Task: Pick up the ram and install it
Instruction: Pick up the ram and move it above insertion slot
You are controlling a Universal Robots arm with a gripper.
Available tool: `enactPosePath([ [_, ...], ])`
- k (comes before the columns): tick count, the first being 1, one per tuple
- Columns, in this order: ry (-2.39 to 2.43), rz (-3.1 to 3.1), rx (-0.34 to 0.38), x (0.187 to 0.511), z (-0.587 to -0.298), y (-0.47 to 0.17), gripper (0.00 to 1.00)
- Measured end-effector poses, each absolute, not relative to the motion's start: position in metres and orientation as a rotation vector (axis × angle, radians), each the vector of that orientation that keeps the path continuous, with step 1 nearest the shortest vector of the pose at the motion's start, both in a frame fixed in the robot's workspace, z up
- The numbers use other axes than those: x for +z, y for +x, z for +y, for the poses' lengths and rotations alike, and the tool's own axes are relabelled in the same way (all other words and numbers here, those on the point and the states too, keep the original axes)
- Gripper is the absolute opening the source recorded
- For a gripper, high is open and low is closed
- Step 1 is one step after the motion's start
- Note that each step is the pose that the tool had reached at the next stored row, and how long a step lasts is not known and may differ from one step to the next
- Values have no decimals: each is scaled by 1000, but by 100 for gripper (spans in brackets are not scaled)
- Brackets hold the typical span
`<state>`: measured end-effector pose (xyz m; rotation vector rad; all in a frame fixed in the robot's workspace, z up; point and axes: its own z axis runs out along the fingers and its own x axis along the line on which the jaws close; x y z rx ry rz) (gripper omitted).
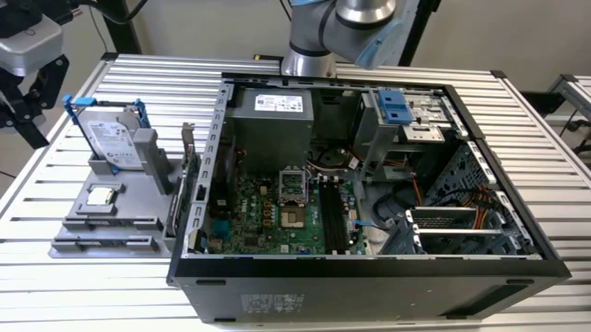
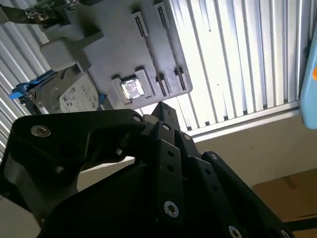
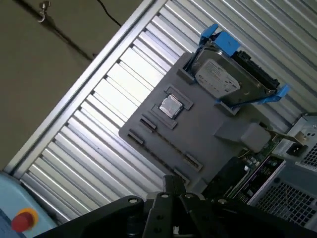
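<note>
While gripper hangs near gray tray, it is closed. Tray on tabletop, at exterior view's left of open computer case. Hard drive propped in tray.

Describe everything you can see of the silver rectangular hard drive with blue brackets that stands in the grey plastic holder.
The silver rectangular hard drive stands on edge, leaning slightly, slotted into the grey plastic holder. Its metal face carries a white printed label. Blue plastic brackets run along its two long sides, their ends jutting past its upper end. It touches the holder alone and sits apart from the open black computer case on the exterior view's right.
</note>
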<state>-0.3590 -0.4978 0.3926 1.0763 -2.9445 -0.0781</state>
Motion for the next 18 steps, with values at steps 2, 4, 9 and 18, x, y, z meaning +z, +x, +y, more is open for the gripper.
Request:
enactPosePath([
  [2,1129,-2924,-78,393,-498,-359,0],
  [4,1181,-2902,-78,393,-498,-359,0],
  [9,1206,-2891,-78,393,-498,-359,0],
  [18,1371,-2866,-50,392,-498,-359,0],
])
